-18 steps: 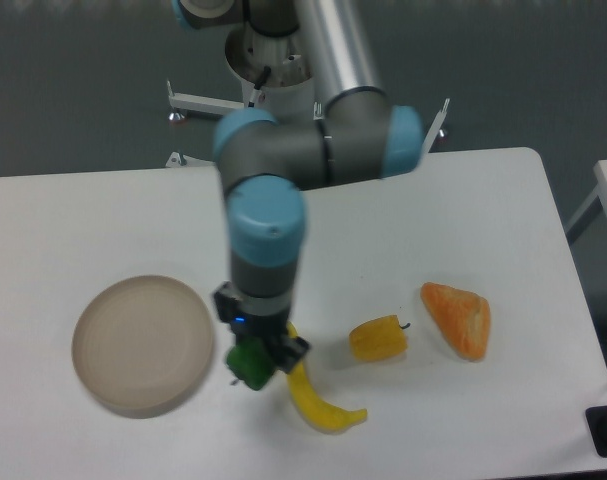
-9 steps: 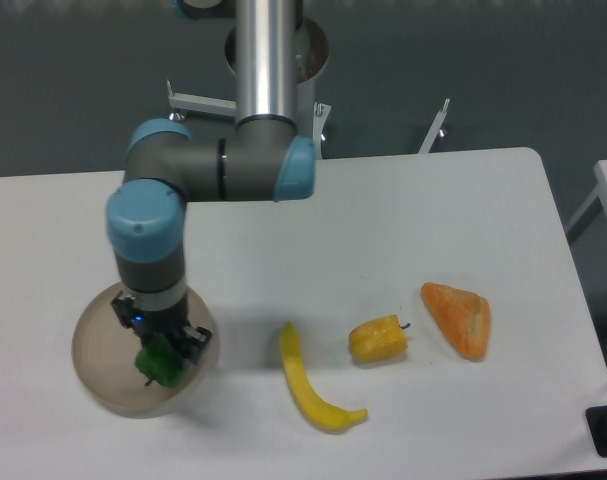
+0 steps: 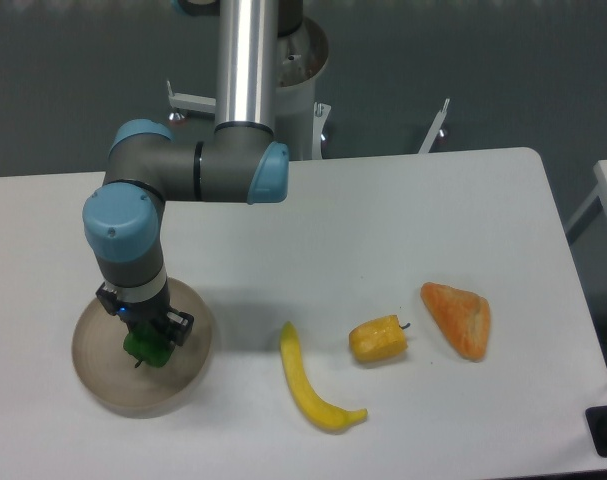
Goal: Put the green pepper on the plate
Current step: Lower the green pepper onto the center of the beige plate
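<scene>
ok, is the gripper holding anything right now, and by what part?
Yes: the gripper is shut on the green pepper, gripping its upper part from above, over the plate. Whether the pepper touches the plate cannot be told.

White table (image 3: 403,210) w/ plate (image 3: 188,375), 3 foods

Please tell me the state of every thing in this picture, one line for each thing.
Two-finger gripper: shut on the pepper, over the plate.
Small glossy dark-green pepper: held in the gripper, over the plate; contact unclear.
Round beige-tan plate: flat on the table.
Long yellow banana-shaped item: lying on the table, untouched.
Yellow blocky pepper: lying on the table.
Orange wedge-shaped item: lying on the table.
</scene>
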